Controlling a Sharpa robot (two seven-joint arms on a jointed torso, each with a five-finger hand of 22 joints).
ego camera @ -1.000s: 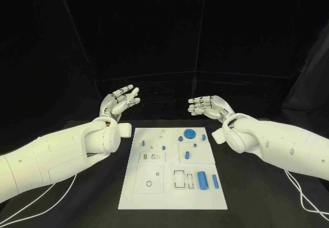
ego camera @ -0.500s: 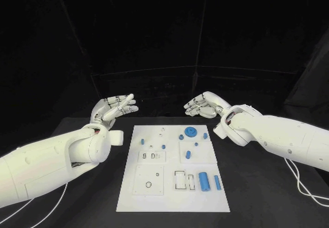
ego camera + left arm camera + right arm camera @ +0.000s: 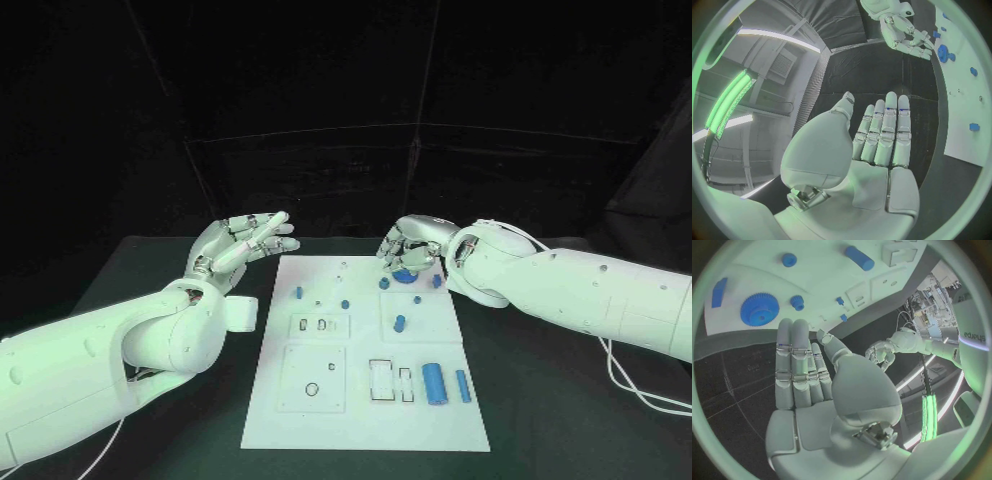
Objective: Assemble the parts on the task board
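Note:
The white task board (image 3: 325, 420) lies in the middle of the black table. Several small blue parts stand on its far half, among them a blue gear (image 3: 405, 276) and a peg (image 3: 400, 322). Two blue cylinders (image 3: 434, 380) lie near its front right. My right hand (image 3: 411, 243) hovers over the board's far edge, just above the gear, fingers apart and holding nothing. The right wrist view has the gear (image 3: 759, 309) past the straight fingertips (image 3: 792, 330). My left hand (image 3: 240, 240) is raised beside the board's far left corner, palm sideways and holding nothing.
The board (image 3: 967, 115) has rectangular cut-outs and a small black ring (image 3: 312, 388) on its near half. Bare black table lies on either side of it. A dark curtain stands behind the table.
My right hand has come down and inward from beyond the board to just above the gear. My left hand has shifted a little and stays spread. No part has moved.

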